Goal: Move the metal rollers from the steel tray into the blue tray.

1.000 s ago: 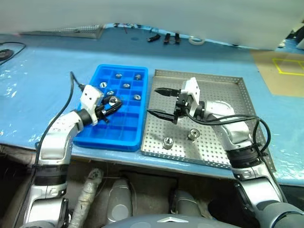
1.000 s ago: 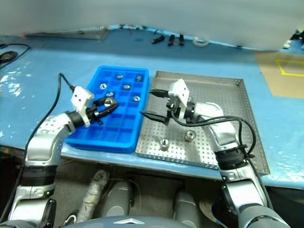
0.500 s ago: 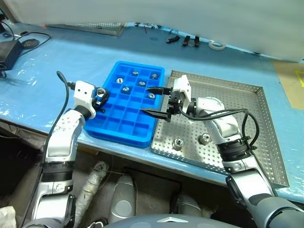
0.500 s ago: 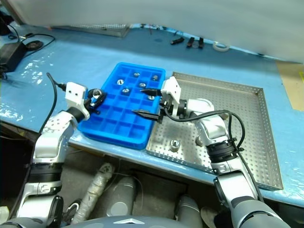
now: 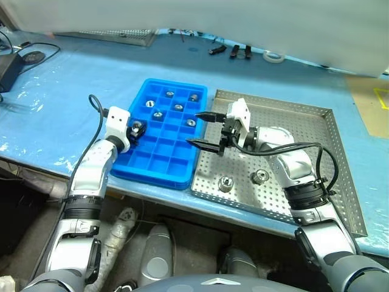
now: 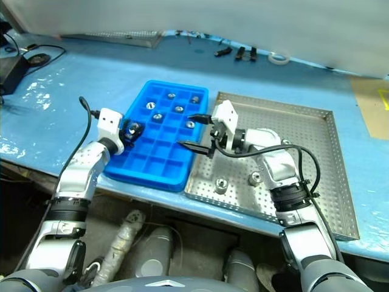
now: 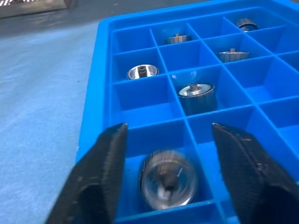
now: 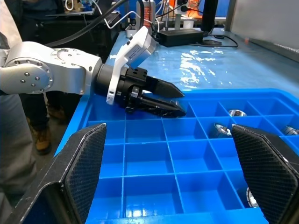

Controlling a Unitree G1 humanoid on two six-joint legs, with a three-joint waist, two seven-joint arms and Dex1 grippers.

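Jaws parted on the left gripper [image 7: 166, 154] straddle a metal roller [image 7: 167, 184] lying in a near-edge cell of the blue tray [image 5: 159, 176]; the right gripper [image 5: 205, 129] hangs spread wide at the tray's border. Two rollers [image 5: 226, 183] wait in plain view on the steel tray [image 5: 340, 182]. Withdrawing carelessly could clip the freed roller and tip it out.

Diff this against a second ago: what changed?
The left gripper carried a roller toward the blue tray's left edge, opened, and let it go into a compartment. Unchanged: right gripper open between the trays, two rollers in plain view in the steel tray.
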